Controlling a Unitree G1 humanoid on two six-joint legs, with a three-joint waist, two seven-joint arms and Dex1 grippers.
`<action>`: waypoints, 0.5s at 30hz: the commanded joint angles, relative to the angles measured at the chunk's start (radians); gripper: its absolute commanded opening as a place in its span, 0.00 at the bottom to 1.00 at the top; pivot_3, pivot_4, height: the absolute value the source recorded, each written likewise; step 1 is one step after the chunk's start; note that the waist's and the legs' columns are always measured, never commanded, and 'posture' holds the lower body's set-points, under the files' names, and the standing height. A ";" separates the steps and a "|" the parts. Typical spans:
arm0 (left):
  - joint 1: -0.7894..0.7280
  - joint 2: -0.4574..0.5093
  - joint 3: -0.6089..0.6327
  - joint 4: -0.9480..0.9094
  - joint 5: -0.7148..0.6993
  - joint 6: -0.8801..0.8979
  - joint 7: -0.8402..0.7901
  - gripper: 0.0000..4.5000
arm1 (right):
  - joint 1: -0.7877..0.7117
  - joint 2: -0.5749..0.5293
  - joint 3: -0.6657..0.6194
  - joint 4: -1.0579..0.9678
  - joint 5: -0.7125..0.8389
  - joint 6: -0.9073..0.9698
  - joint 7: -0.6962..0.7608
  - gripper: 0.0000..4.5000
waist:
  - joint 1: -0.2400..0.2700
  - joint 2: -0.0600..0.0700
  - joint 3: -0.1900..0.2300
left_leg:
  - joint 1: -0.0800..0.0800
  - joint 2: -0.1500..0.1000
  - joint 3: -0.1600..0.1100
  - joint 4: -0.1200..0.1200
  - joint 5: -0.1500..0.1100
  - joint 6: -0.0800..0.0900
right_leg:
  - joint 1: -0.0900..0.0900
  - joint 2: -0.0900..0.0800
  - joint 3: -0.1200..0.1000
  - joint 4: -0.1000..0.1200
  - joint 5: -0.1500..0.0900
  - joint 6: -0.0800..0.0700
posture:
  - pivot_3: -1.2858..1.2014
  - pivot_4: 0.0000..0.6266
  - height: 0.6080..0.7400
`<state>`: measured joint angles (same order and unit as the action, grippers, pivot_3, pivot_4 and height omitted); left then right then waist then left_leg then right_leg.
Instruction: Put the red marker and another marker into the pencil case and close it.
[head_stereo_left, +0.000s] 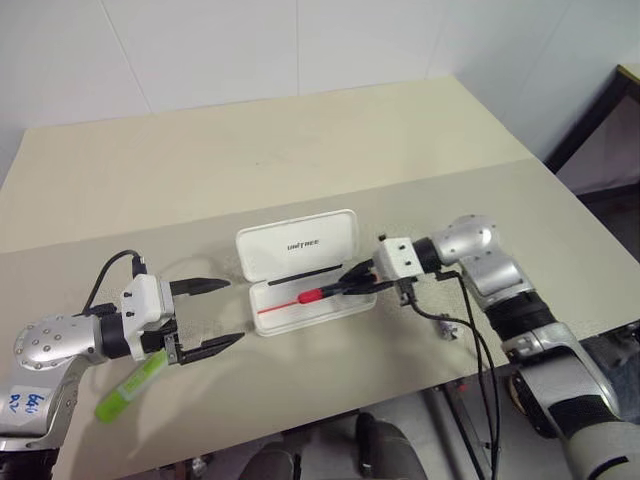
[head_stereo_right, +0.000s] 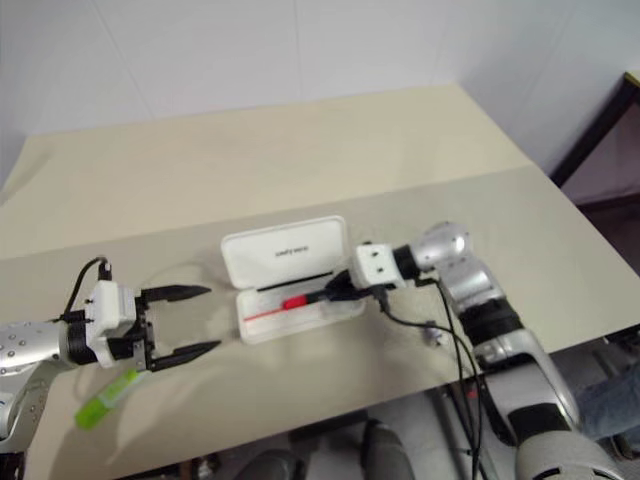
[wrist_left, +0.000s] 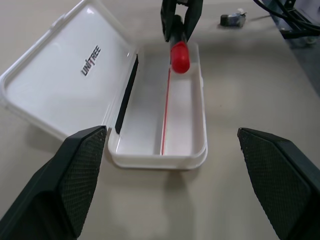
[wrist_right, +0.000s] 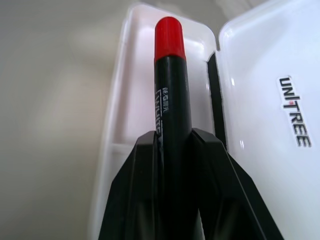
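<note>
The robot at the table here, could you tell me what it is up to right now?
It is packing markers into the open pencil case. The right gripper is shut on the red marker, holding it red cap first over the tray. The left gripper hangs open beside the case, holding nothing. The green highlighter lies on the table beneath the left arm, not yet picked up.

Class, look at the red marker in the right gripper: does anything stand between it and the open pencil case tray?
Nothing visible does. The right gripper holds the red marker over the pencil case, whose lid lies folded back; the tray beneath shows nothing but its printed red stripe.
</note>
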<state>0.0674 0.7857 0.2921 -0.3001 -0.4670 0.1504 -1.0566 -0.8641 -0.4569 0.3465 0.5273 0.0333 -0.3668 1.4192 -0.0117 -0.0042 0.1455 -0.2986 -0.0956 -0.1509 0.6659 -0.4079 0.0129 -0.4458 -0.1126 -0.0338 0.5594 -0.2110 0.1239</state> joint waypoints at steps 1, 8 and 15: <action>0.027 -0.008 0.036 -0.042 -0.007 -0.013 0.027 1.00 | -0.043 0.028 0.003 0.052 -0.043 -0.077 -0.054 0.13 | -0.002 0.000 0.000 | 0.000 0.000 0.000 0.000 0.000 0.000 | 0.000 0.000 -0.002 0.000 0.000 0.000 | 0.52 0.24 1.00; 0.066 -0.018 0.040 -0.077 -0.015 -0.010 0.061 1.00 | -0.063 0.078 0.010 0.098 -0.072 -0.070 -0.080 0.13 | -0.017 0.000 0.000 | 0.000 0.001 -0.001 0.000 0.000 -0.001 | 0.000 -0.002 -0.010 0.000 0.001 -0.002 | 0.52 0.24 1.00; 0.057 -0.025 0.029 -0.074 -0.012 -0.008 0.074 1.00 | -0.055 0.106 -0.001 0.066 -0.075 -0.031 -0.125 0.60 | -0.018 0.001 0.000 | 0.000 0.003 0.000 0.001 -0.001 -0.002 | 0.000 0.000 -0.012 0.001 0.001 -0.004 | 0.52 0.24 1.00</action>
<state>0.1279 0.7627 0.3027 -0.3472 -0.4677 0.1510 -0.9914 -0.9034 -0.3577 0.3602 0.6321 -0.0587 -0.4087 1.3087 -0.0299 -0.0037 0.1458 -0.2981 -0.0922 -0.1510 0.6669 -0.4087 0.0111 -0.4457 -0.1127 -0.0456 0.5601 -0.2096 0.1196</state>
